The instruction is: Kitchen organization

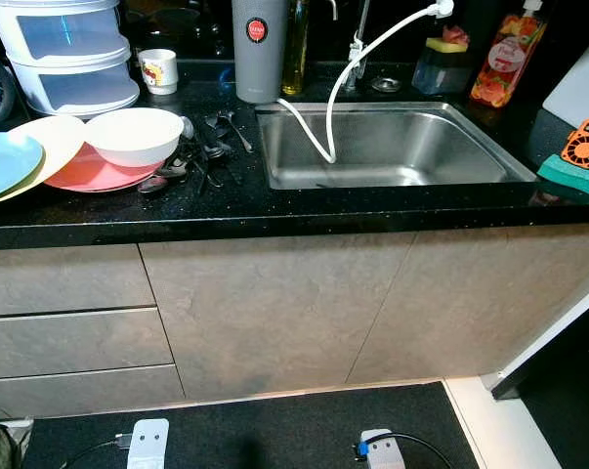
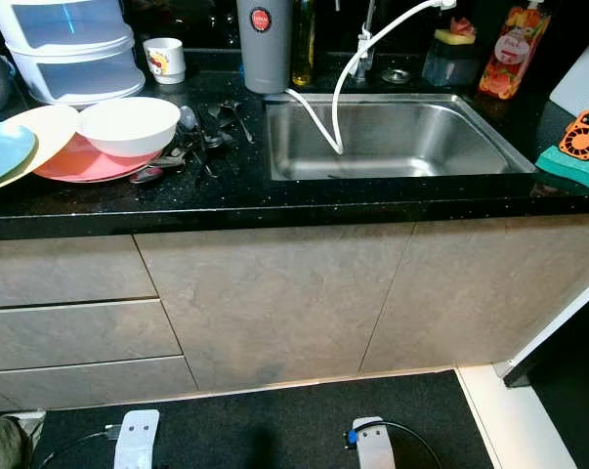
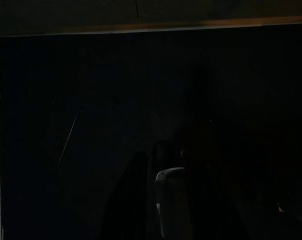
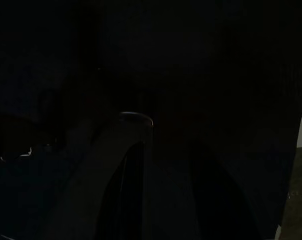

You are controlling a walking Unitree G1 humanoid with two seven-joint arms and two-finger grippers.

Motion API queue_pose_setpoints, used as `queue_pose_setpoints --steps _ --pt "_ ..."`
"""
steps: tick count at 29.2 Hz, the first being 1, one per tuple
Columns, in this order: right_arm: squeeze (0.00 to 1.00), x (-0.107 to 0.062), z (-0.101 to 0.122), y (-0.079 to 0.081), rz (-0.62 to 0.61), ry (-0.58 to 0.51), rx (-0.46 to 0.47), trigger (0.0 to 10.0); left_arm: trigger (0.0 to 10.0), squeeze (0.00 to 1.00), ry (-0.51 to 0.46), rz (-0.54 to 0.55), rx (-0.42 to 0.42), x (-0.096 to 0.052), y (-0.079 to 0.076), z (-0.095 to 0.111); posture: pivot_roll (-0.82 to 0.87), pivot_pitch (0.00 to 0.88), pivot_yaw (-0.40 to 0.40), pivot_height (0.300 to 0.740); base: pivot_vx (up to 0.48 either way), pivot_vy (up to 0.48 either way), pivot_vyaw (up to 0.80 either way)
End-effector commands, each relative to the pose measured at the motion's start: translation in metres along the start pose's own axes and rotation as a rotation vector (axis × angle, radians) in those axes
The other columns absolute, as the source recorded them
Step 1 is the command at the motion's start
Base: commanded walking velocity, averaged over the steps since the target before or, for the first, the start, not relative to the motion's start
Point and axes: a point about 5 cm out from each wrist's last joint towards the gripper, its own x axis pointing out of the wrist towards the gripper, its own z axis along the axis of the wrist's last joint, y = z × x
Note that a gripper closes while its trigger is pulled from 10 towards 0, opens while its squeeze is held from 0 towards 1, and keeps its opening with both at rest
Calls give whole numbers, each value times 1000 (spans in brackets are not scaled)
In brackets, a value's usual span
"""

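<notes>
— Two arms, both hanging low by the floor, well below the counter (image 1: 274, 210). In the dark wrist views, can you tell how the fingers stand?

— Not really. The left gripper (image 3: 163, 200) shows two dim black fingers with a gap between them, the right gripper (image 4: 163, 190) much the same, but whether either is spread or pressed together I cannot tell. Neither holds anything that I can make out.

— So where does the tidying start, working left to right?

— Up and to the left of both grippers sit the stacked plates (image 1: 21, 156) — blue on cream on pink — with a white bowl (image 1: 133, 135) resting on the pink one. Just beside the bowl, toward the sink (image 1: 392, 147), lies a heap of dark cutlery (image 1: 201, 156). Behind them stand white stacked bins (image 1: 69, 54) and a small mug (image 1: 159, 70).

— And farther along?

— A grey canister (image 1: 258, 49) at the sink's back corner, with a white hose (image 1: 343, 78) draped into the basin. Beyond the right gripper's side there is a soap bottle (image 1: 509, 59), then a green sponge (image 1: 572, 176) at the counter's edge.

— My advice, then?

— Judging from this, raise the left arm first, since the dishes are on its side. Lift the bowl off before touching the plates — it would likely slide otherwise. Keep clear of the loose cutlery, which could scatter.
</notes>
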Motion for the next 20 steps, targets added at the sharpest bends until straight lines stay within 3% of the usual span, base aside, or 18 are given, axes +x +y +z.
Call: queue_pose_setpoints --steps 1,20 --pt "0 -1 -8 0 -3 25 1 10000 10000 0 34 8 -4 -2 2 -10 4 163 -13 740 0 0 0" --pt "0 -1 -7 0 0 21 6 10000 10000 0 31 0 8 -1 0 -9 8 160 -15 740 0 0 0"
